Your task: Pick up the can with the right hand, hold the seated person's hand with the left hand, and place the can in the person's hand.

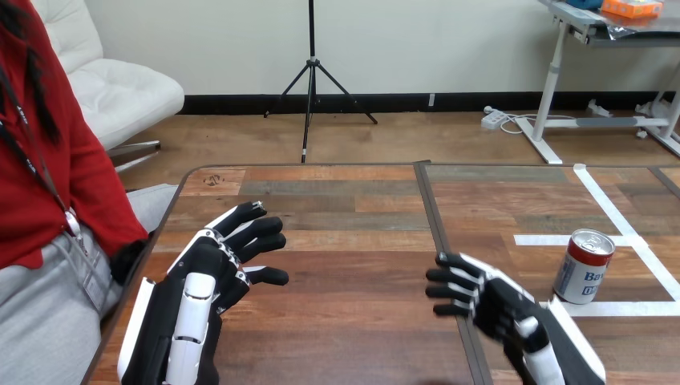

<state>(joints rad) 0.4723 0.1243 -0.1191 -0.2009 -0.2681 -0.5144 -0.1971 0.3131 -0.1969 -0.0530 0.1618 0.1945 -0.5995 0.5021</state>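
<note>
A can (pixel 584 267) with a red top band, white middle and blue print stands upright on the table at the right, on a white tape line. My right hand (pixel 489 298) hovers over the table to the can's left, a short gap apart from it, fingers relaxed and pointing left, holding nothing. My left hand (pixel 210 271) hovers over the table's left part with its fingers spread toward the table's middle, also holding nothing. The person (pixel 48 184) sits at the table's left edge, beside my left hand and apart from it.
White tape lines (pixel 609 208) mark out a box on the table's right part around the can. A dark seam (pixel 437 241) runs front to back down the wooden table (pixel 345 224). The table's left edge runs close by the person.
</note>
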